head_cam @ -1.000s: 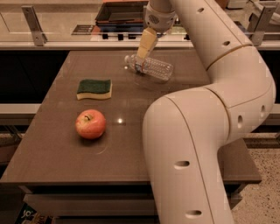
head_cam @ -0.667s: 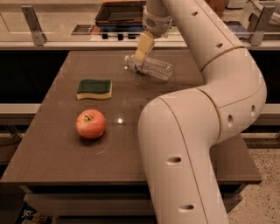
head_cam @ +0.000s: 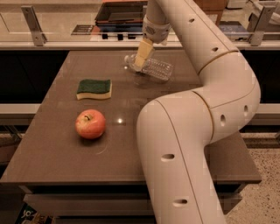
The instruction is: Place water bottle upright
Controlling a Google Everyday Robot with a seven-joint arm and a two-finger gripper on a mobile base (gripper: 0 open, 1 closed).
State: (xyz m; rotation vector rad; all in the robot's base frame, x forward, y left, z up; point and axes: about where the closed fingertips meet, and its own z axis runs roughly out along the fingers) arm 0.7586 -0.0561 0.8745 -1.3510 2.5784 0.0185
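The water bottle (head_cam: 156,69), clear ribbed plastic, lies on its side at the back middle of the brown table (head_cam: 57,153), its neck end pointing left. My gripper (head_cam: 141,62), with tan fingers, reaches down from the white arm (head_cam: 210,48) onto the bottle's neck end. The bottle's body sticks out to the right of the gripper and rests on the table.
A green sponge (head_cam: 94,89) lies left of centre. A red apple (head_cam: 90,124) sits in front of it. The arm's large lower links (head_cam: 175,144) cover the table's right front. A counter with a dark tray (head_cam: 120,13) runs behind the table.
My gripper has come down a little onto the bottle's neck end. The bottle, sponge and apple have not moved.
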